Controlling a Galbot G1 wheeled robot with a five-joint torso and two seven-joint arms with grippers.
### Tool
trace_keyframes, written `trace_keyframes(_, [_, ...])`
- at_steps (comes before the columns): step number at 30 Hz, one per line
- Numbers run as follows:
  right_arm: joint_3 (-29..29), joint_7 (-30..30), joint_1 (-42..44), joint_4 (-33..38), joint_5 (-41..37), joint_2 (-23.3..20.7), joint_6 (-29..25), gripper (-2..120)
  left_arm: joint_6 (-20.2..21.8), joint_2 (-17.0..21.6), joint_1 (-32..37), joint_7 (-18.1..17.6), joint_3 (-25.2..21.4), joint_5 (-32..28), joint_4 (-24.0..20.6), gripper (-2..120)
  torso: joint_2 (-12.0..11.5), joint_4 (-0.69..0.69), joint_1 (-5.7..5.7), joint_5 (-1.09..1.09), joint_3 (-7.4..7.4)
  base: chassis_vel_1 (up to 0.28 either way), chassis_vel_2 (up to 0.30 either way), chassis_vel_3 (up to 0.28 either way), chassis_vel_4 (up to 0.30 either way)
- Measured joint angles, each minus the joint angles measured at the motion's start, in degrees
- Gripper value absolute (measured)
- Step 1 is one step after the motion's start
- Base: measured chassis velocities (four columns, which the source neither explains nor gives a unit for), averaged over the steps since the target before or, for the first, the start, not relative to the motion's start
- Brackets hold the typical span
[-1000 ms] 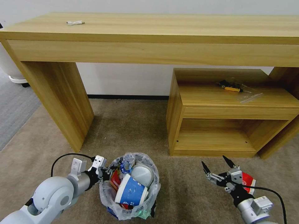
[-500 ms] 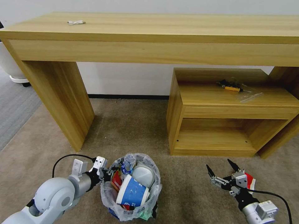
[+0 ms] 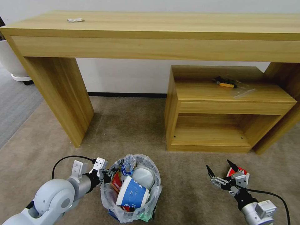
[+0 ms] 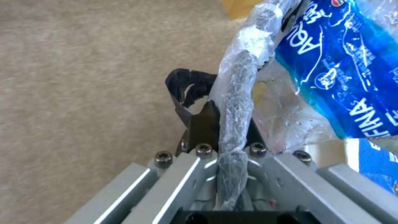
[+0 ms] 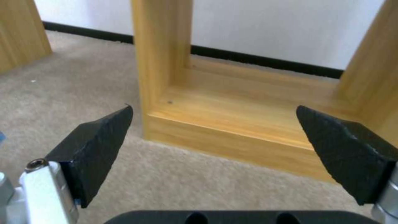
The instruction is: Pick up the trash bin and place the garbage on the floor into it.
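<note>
Hands (image 3: 107, 174) (image 3: 219, 169): two; bin (image 3: 131, 187): one.

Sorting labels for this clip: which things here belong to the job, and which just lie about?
Job:
trash bin, rim gripped by left tool
red-white carton on the floor
right tool, open

Lying about:
desk
low shelf
bagged black-orange tool

The trash bin (image 3: 130, 204) is just above the lower edge of the head view, its dark wall mostly hidden under the plastic bag. At lower right, a red-and-white piece of litter (image 3: 232, 172) lies half behind the right gripper (image 3: 220, 168) (what it is cannot be told). A small white object (image 3: 75, 20) at upper left is too small to identify.
</note>
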State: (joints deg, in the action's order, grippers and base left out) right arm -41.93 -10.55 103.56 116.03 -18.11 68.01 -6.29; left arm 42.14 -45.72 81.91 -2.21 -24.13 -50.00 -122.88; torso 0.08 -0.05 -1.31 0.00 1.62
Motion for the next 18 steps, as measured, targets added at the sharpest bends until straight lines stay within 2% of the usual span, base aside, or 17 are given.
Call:
trace_keyframes(6, [-0.06, 0.02, 0.03, -0.03, 0.00, -0.03, 0.01, 100, 0.00, -0.38, 0.47, 0.46, -0.47, 0.27, -0.42, 0, 0.00, 0.01, -0.01, 0.04, 0.00, -0.219, -0.210, 0.221, 0.207])
trace_keyframes(8, [-0.11, 0.06, 0.03, -0.17, 0.04, -0.03, 0.07, 100, 0.00, -0.48, 0.77, 0.60, -0.76, 0.36, -0.47, 0, -0.01, 0.00, -0.01, -0.05, 0.01, -0.279, -0.246, 0.259, 0.234])
trace_keyframes(12, [0.02, 0.17, -0.16, -1.44, 0.03, 0.00, 0.40, 100, 0.00, -0.70, 1.44, 1.21, -1.39, 0.89, -0.53, 0, 0.00, 0.00, -0.01, 0.02, 0.01, -0.234, -0.235, 0.248, 0.231])
trace_keyframes(14, [0.12, 0.25, -0.55, -2.72, -0.34, 0.02, 0.98, 100, 0.00, -0.78, 1.74, 1.61, -1.66, 1.30, -0.54, 0, 0.00, -0.02, -0.01, -0.02, 0.01, -0.180, -0.150, 0.185, 0.213])
trace_keyframes(16, [0.25, 0.82, -1.51, -4.82, -2.19, 0.03, 2.51, 100, 0.00, -0.95, 2.13, 2.13, -2.00, 1.77, -0.57, 0, -0.01, 0.01, -0.01, 0.06, 0.01, -0.134, -0.154, 0.163, 0.165])
trace_keyframes(18, [0.27, 1.94, -2.14, -6.12, -3.97, -0.05, 4.40, 100, 0.00, -1.09, 2.40, 2.33, -2.28, 2.01, -0.65, 0, -0.01, 0.00, 0.00, 0.04, 0.00, -0.087, -0.079, 0.060, 0.099])
